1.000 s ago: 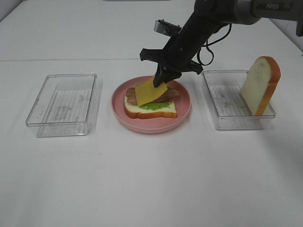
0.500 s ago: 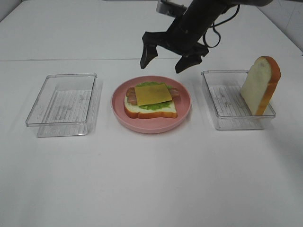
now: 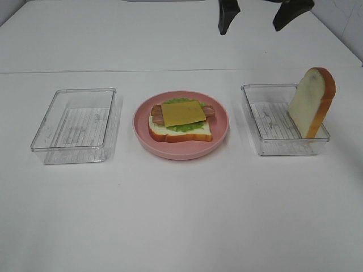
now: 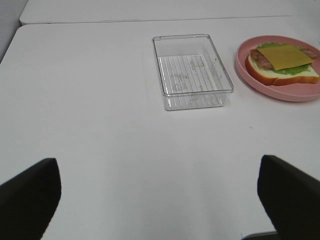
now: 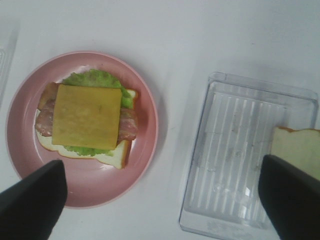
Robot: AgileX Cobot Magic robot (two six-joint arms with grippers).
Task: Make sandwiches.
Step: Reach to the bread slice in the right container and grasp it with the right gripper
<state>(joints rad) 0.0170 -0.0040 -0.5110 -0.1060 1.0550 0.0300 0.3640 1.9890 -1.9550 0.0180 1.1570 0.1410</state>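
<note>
An open sandwich lies on the pink plate (image 3: 218, 133): a bread slice (image 3: 187, 134), green lettuce (image 3: 184, 126), brown bacon (image 3: 156, 115) and a yellow cheese square (image 3: 183, 113) on top. It also shows in the right wrist view (image 5: 87, 116) and the left wrist view (image 4: 285, 56). A second bread slice (image 3: 312, 101) leans upright in the right clear tray (image 3: 266, 122). My right gripper (image 3: 258, 14) is open and empty, high above the table behind the plate. My left gripper (image 4: 160, 200) is open and empty over bare table, out of the exterior view.
An empty clear tray (image 3: 74, 124) stands left of the plate, seen also in the left wrist view (image 4: 192, 70). The table's back seam (image 3: 85, 71) runs behind the trays.
My right gripper let go of the cheese square onto the bacon, opened, and rose up and away to the back right. The cheese now lies flat on the stack.
</note>
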